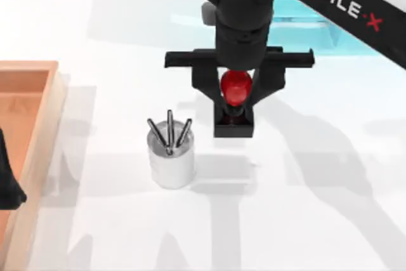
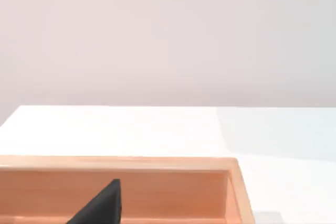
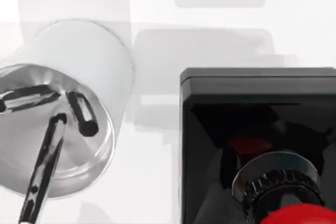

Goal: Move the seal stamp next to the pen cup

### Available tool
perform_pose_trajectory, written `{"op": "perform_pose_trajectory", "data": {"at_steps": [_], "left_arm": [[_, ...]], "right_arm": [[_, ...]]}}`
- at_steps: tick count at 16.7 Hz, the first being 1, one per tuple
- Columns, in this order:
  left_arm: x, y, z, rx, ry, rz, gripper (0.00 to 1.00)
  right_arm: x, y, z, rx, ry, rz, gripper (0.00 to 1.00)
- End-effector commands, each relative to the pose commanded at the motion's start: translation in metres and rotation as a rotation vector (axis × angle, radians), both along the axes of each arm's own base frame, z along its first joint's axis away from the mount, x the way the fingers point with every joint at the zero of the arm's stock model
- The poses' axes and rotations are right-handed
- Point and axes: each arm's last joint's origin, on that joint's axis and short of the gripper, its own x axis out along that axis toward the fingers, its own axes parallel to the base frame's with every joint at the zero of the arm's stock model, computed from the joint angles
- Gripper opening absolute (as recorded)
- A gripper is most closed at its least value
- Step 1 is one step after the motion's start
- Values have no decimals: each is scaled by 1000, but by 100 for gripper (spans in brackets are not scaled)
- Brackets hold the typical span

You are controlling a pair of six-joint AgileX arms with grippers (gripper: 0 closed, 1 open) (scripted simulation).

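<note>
The seal stamp (image 1: 234,103) has a glossy red knob over a black square base, the pen cup (image 1: 172,162) is shiny silver-white with three dark grey pens, the wooden tray (image 1: 37,132) is orange, and the counter (image 1: 304,207) is white.

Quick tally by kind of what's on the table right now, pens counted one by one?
Stamp: 1, between the right gripper's jaws
Cup: 1
Pens: 3, in the cup
Tray: 1, at the table's left, left gripper over it
Bin: 1, light blue, at the back right
Total: 7
</note>
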Motion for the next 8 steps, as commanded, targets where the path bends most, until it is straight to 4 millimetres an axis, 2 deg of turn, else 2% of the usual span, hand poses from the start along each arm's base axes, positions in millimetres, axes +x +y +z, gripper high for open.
{"op": "perform_pose_trajectory", "data": {"at_steps": [5,8], "left_arm": [[0,0,0,0,0,0,100],[0,0,0,0,0,0,100]], "right_arm": [[-1,2,-14,-3,2,5,0],[-1,2,-14,-2,0,6,0]]}}
